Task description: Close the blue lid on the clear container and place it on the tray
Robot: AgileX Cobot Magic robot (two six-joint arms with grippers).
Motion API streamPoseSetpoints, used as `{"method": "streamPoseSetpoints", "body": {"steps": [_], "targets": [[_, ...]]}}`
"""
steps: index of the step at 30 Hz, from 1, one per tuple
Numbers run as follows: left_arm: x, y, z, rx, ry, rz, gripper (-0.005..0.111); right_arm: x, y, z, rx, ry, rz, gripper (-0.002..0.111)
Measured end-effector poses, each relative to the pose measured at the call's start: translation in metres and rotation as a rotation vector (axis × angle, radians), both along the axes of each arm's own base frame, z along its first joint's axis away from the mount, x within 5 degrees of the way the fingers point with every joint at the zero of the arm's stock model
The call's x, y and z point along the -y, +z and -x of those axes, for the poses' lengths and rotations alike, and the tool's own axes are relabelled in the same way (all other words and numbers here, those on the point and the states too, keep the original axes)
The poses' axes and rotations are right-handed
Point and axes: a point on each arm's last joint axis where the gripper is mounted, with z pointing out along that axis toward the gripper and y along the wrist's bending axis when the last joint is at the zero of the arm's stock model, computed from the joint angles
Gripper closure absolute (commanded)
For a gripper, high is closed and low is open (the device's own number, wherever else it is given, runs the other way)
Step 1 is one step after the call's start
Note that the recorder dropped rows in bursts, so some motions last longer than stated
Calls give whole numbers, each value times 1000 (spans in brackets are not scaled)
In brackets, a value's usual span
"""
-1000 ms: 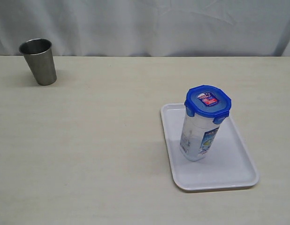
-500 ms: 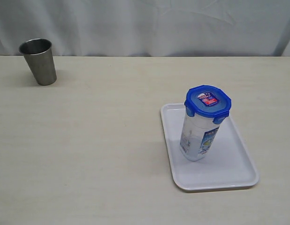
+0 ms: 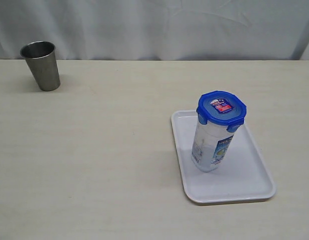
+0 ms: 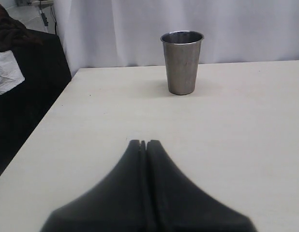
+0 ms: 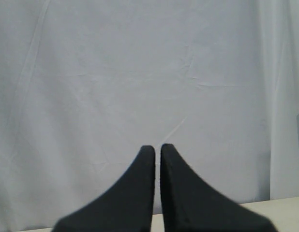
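The clear container (image 3: 210, 149) stands upright on the white tray (image 3: 244, 172) at the right of the table, and the blue lid (image 3: 221, 110) sits on top of it with its tabs down. Neither arm shows in the exterior view. In the left wrist view my left gripper (image 4: 143, 143) is shut and empty, low over bare table, facing the steel cup. In the right wrist view my right gripper (image 5: 157, 147) is shut with nothing in it, pointing at the white curtain; the container does not show there.
A grey steel cup (image 3: 41, 65) stands at the table's far left, also the steel cup (image 4: 182, 62) in the left wrist view. A white curtain (image 3: 154, 27) backs the table. The table's side edge (image 4: 45, 116) drops off beside dark objects.
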Motion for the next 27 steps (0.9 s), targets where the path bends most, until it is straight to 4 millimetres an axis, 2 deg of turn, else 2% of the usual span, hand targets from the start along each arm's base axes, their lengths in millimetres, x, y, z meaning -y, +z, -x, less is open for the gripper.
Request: {"method": "streamPoseSetpoints", "body": {"steps": [5, 9, 17, 19, 27], "targets": [[0, 0, 0, 0, 0, 0, 107, 0, 0, 0, 2, -1, -1, 104], [0, 0, 0, 0, 0, 0, 107, 2, -10, 6, 13, -18, -12, 104], [0, 0, 0, -2, 0, 0, 107, 4, -32, 73, 269, -66, 66, 104], [0, 0, 0, -2, 0, 0, 107, 4, -38, 80, 301, -70, 82, 104], [0, 0, 0, -2, 0, 0, 107, 3, -61, 73, 271, -71, 127, 104]]}}
